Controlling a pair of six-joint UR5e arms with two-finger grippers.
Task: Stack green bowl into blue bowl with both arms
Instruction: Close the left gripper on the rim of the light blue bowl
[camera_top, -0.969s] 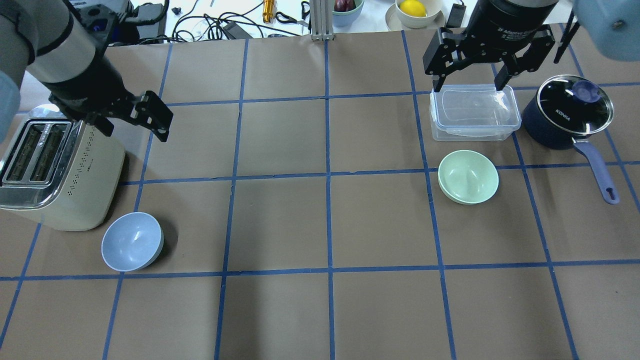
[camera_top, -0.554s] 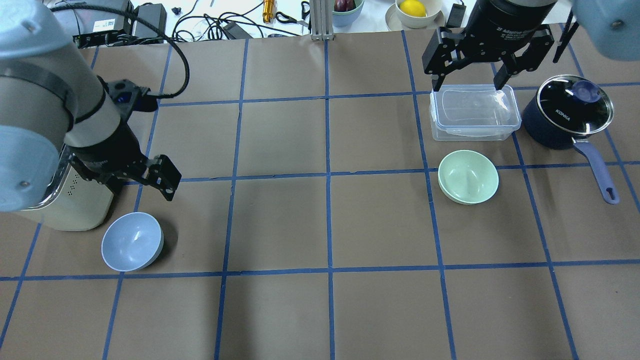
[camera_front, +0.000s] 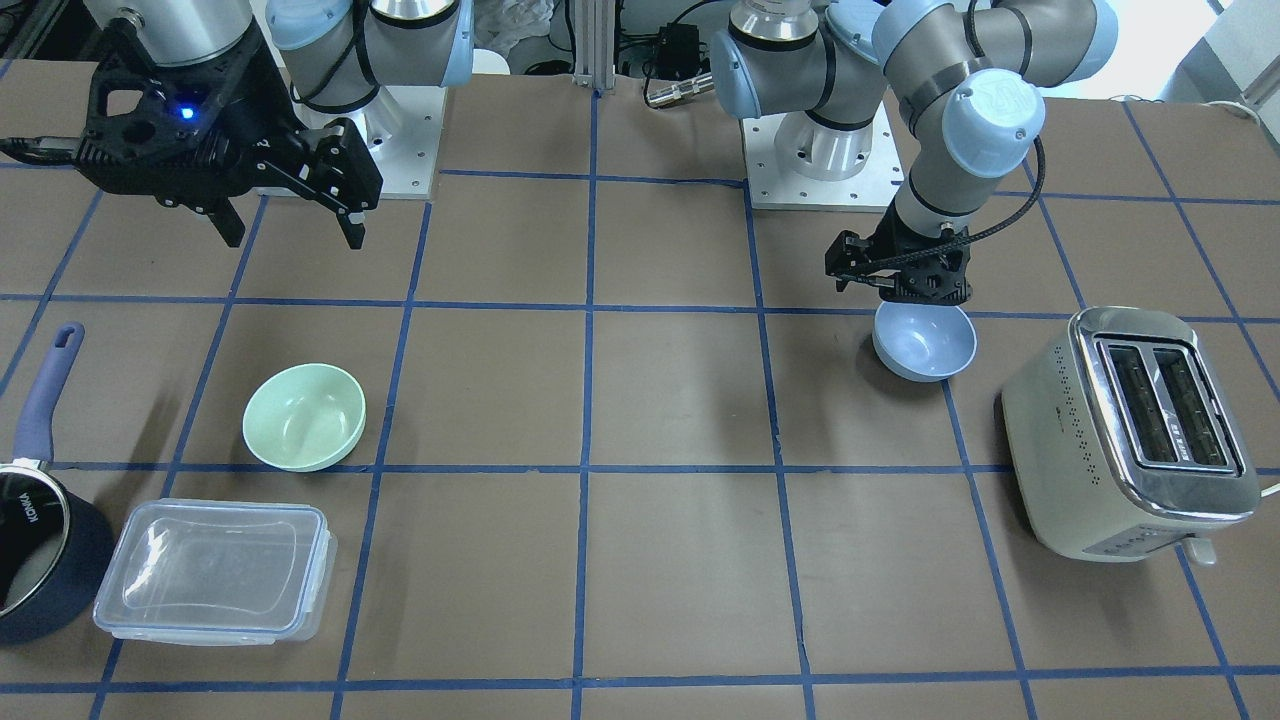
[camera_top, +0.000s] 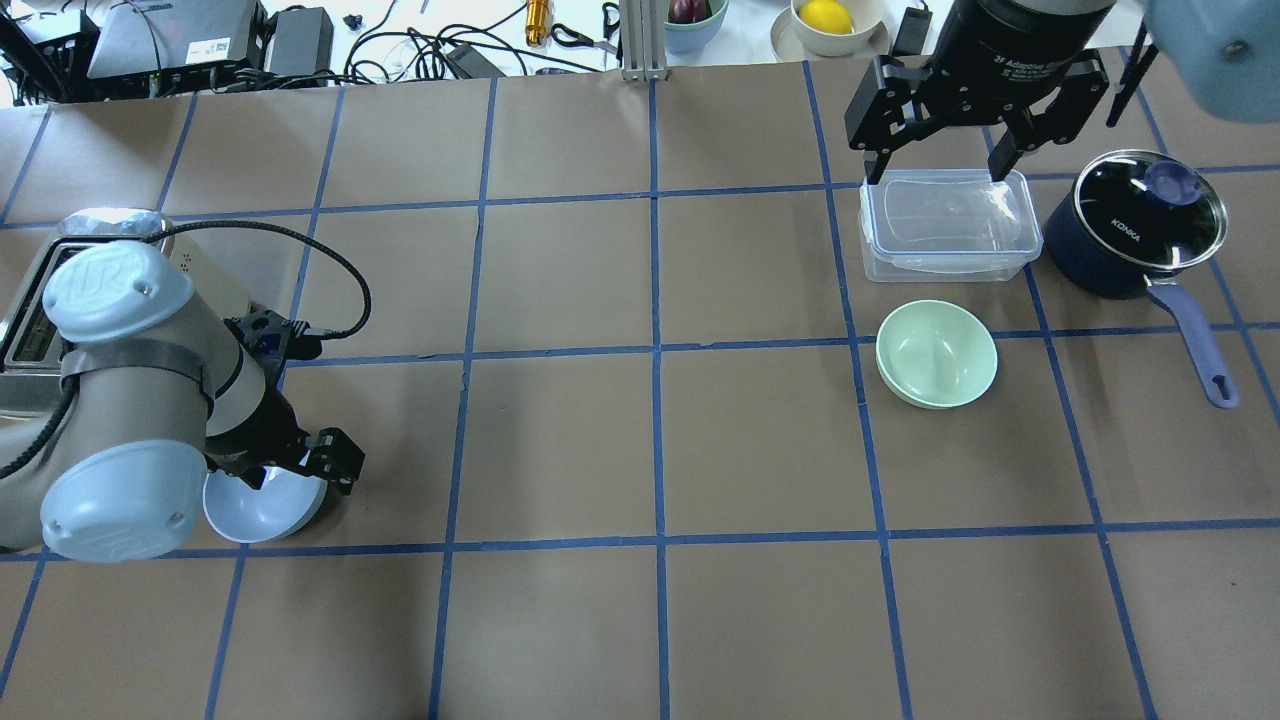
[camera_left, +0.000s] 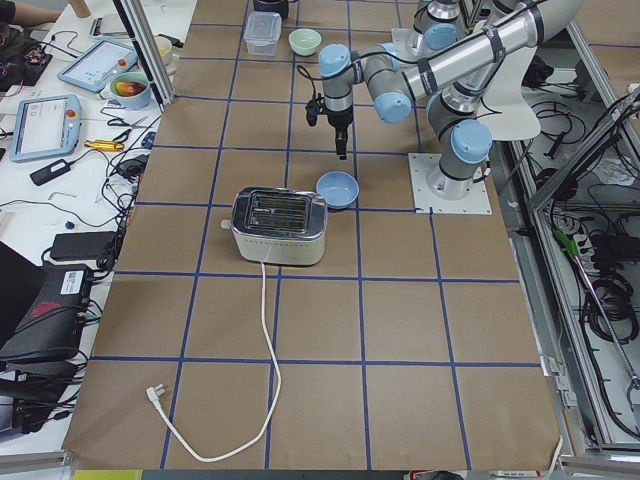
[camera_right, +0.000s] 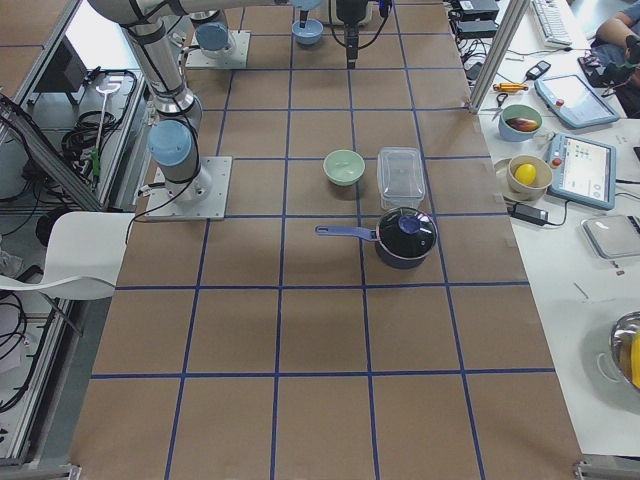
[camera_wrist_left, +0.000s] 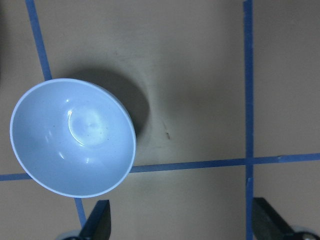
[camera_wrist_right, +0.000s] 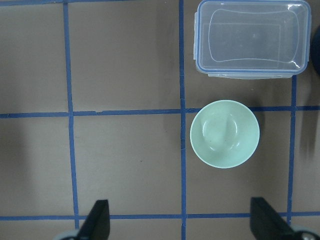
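My left gripper (camera_wrist_left: 183, 226) hangs low over the blue bowl (camera_wrist_left: 74, 137), jaws spread wide, holding nothing. In the left wrist cam the bowl isn't centred btwn the fingers: it sits at approx 10 o'clock from the gap, w/ one fingertip (camera_wrist_left: 98, 222) just off its rim at the bowl's 5 o'clock. That offset is what the next move turns on. I reckon a rim pinch needs one finger inside the wall and one outside. The bowl's round, so there's no long axis and wrist angle matters little. The right gripper (camera_top: 935, 150) is also spread and empty, up high off to the side of the green bowl. The green bowl (camera_top: 937, 354) stands upright at 6 o'clock from the clear lidded container in the overhead cam, untouched. So the left arm is nearer blue and the right nearer green. The bowls are well apart, blue toward 9 o'clock of the surface (camera_top: 560, 440) and green toward 3 o'clock, w/ nothing standing btwn them. The surface is flat brown paper w/ a blue tape grid (camera_top: 655, 350) and looks matte. Room: in the front cam the toaster (camera_front: 1130, 430) is near the blue bowl at its 4 o'clock, so the left arm has to mind that side. In the overhead cam the green bowl has the container just beside it at 12 o'clock and the saucepan (camera_top: 1135, 225) handle near at 3 o'clock.
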